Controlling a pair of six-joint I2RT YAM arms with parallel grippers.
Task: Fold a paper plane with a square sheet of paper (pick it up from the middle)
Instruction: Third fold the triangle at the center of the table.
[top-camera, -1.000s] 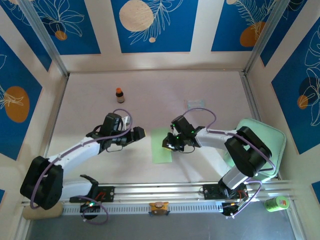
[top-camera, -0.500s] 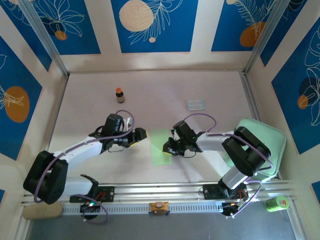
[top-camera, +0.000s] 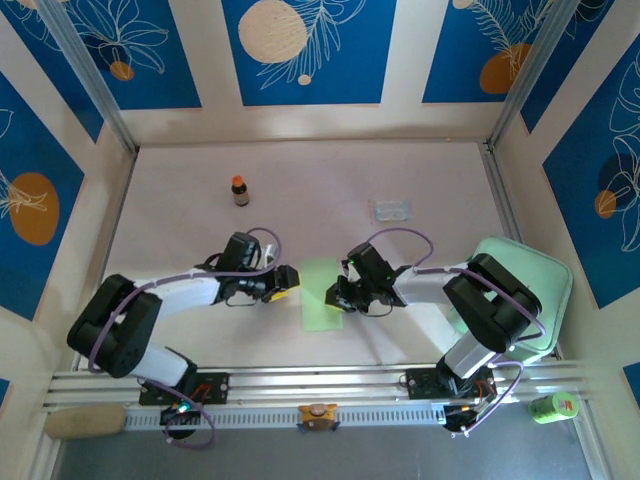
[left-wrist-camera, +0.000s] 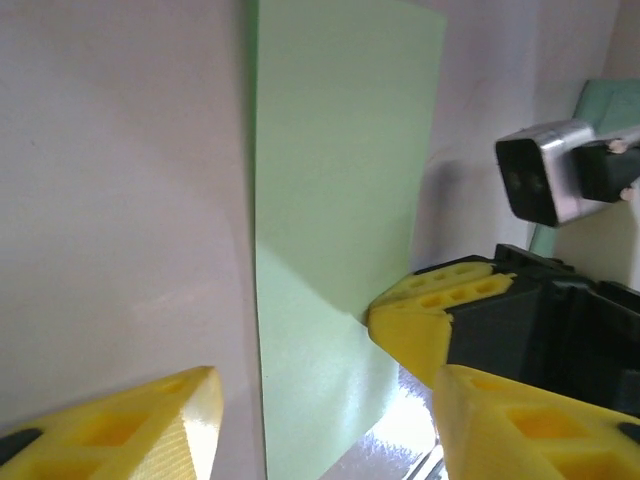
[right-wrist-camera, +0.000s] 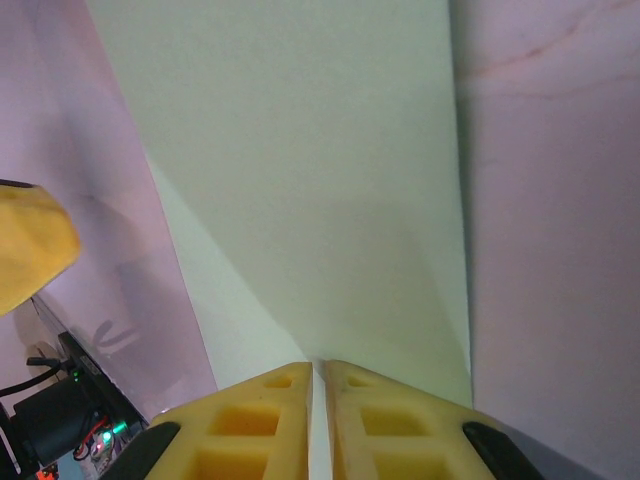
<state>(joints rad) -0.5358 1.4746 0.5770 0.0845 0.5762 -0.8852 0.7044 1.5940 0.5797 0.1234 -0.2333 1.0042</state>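
**Right gripper pinches the green sheet; left gripper stands open beside it**

The work surface is a pale, pinkish-white matte tabletop (top-camera: 330, 180), closed in by walls (top-camera: 300, 50) of cream board set with blue panels that carry white leaf drawings and orange and cream discs. Aluminium rails run along the near edge, where the two arm bases are bolted. Towards the far left of the table stands a small brown bottle with an orange cap (top-camera: 240, 190). A small clear plastic packet (top-camera: 392, 209) lies towards the far right. A large mint green rounded tray (top-camera: 545, 285) sits at the right edge, partly under the right arm.

The thin pale green sheet of paper (top-camera: 318, 300) lies near the middle of the table, between the two grippers. From above it reads as a narrow upright rectangle. The left wrist view shows a slanting line across the sheet (left-wrist-camera: 330, 220).

The right gripper (top-camera: 336, 296) is at the sheet's right edge. In its own camera its yellow fingers are pressed almost together (right-wrist-camera: 318, 420), with the paper (right-wrist-camera: 300, 180) running in between them, so it is clamped on the sheet.

The left gripper (top-camera: 284, 281) is low, just beside the sheet's left edge. Its yellow jaws stand well apart (left-wrist-camera: 330, 430) and grasp nothing, both fingers over bare table. Whether either finger touches the surface cannot be told.
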